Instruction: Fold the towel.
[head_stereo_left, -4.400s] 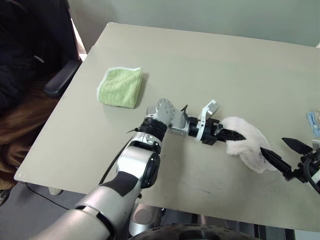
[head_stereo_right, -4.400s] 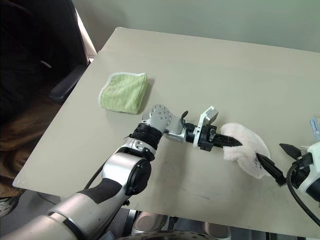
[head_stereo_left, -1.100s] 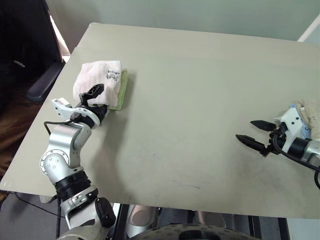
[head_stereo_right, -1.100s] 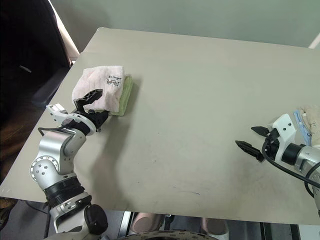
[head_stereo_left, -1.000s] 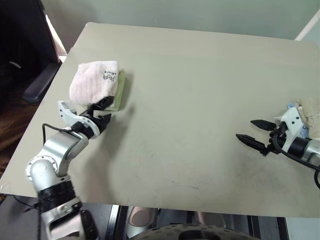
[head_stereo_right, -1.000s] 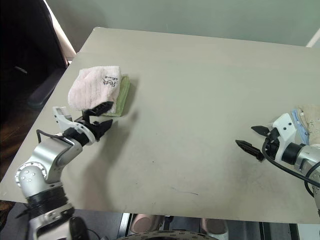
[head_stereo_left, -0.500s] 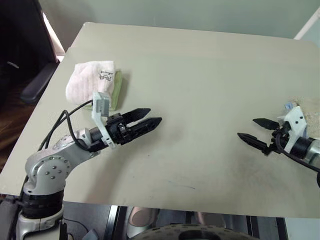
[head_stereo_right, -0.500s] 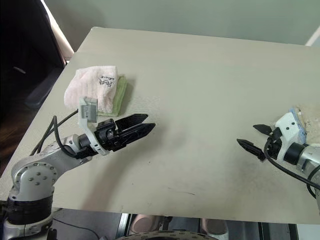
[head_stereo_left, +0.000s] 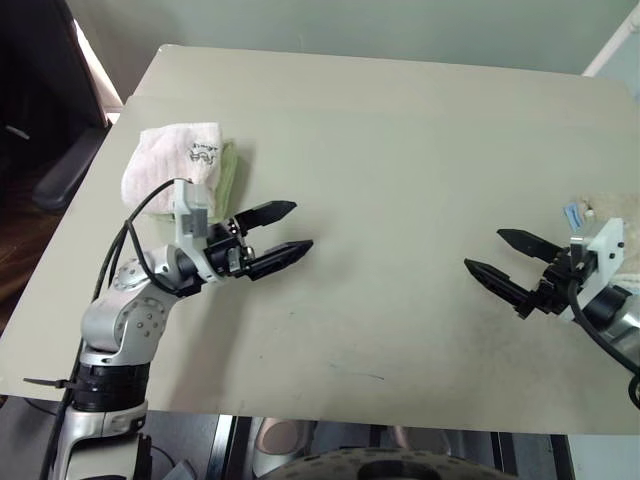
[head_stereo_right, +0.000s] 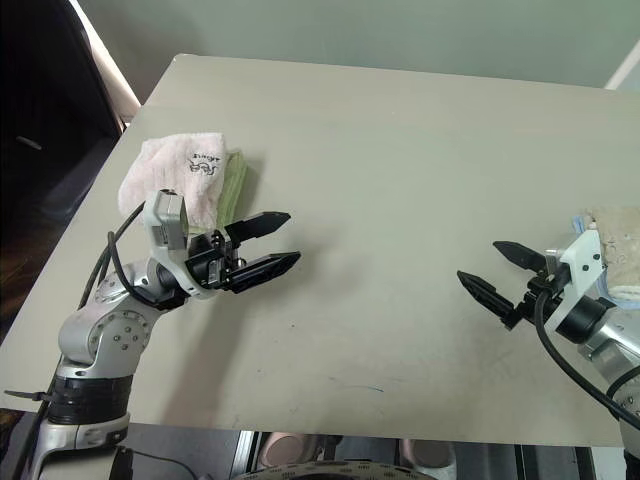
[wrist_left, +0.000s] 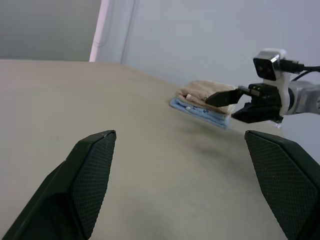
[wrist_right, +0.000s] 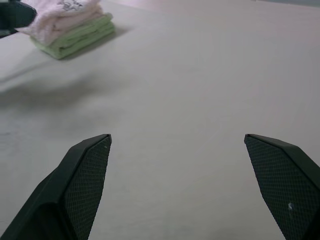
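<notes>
The folded pale pink towel (head_stereo_left: 165, 165) with a dark printed mark lies on top of a folded green cloth (head_stereo_left: 228, 178) at the table's left side; it also shows in the right wrist view as the towel (wrist_right: 62, 15). My left gripper (head_stereo_left: 284, 228) hovers open just right of that stack, pointing toward the table's middle, with nothing between its fingers. My right gripper (head_stereo_left: 505, 261) stands open over the table's right part, pointing left, empty. In the left wrist view, that right gripper (wrist_left: 231, 104) appears across the table.
A beige cloth (head_stereo_right: 615, 250) on a blue cloth (wrist_left: 200, 110) lies at the table's right edge behind my right gripper. A dark chair (head_stereo_left: 60, 170) stands off the table's left side. The tan table (head_stereo_left: 400, 150) has bare surface between the two grippers.
The left gripper has let go of the towel, moved left to beside the stack and rolled. The right gripper rose a little and shifted left. The towel went from the table's middle onto the green cloth.
</notes>
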